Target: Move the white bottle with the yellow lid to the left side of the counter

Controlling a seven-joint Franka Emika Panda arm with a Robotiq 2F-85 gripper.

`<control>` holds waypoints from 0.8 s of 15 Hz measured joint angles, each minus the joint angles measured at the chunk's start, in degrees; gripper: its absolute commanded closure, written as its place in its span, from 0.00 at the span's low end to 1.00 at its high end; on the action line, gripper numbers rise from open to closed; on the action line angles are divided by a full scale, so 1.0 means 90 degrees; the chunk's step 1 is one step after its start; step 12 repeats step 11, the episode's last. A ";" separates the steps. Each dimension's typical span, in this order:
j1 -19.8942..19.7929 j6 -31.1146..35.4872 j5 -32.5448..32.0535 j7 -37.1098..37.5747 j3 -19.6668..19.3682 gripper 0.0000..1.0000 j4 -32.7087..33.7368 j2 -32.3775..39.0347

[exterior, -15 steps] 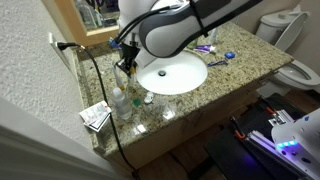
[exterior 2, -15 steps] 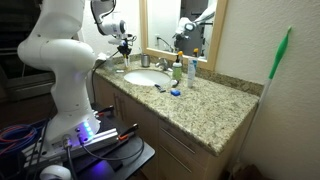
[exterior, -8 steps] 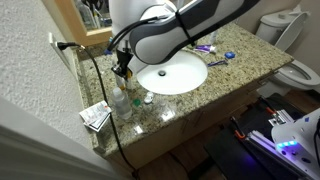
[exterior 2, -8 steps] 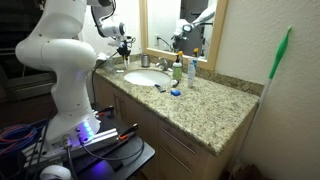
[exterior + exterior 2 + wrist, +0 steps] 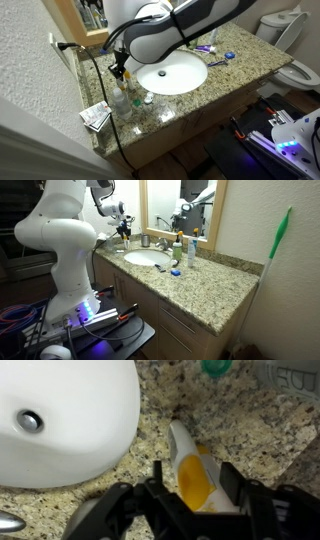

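Observation:
In the wrist view the white bottle with the yellow lid stands between my gripper's two fingers, yellow cap towards the camera, over the speckled granite counter beside the white sink. The gripper is opening around the bottle near its cap. In both exterior views the gripper hangs at the sink's edge, near the wall end of the counter. The bottle itself is small but visible there.
A clear bottle with a white cap and a small box stand on the counter close to the gripper. A green-capped item lies just beyond. A green-and-white bottle stands past the sink. A mirror and wall lie behind.
The gripper with the bottle has shifted a little along the counter towards the clear bottle, away from the sink's middle, and slightly lower.

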 measured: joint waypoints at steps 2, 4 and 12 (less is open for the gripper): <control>0.0000 0.0481 0.0045 0.0003 0.0000 0.00 0.0046 0.0111; -0.0052 0.0982 0.0210 -0.0051 -0.0003 0.00 -0.0025 0.0133; -0.0521 0.1448 0.0527 -0.0229 -0.0014 0.00 -0.1199 -0.1078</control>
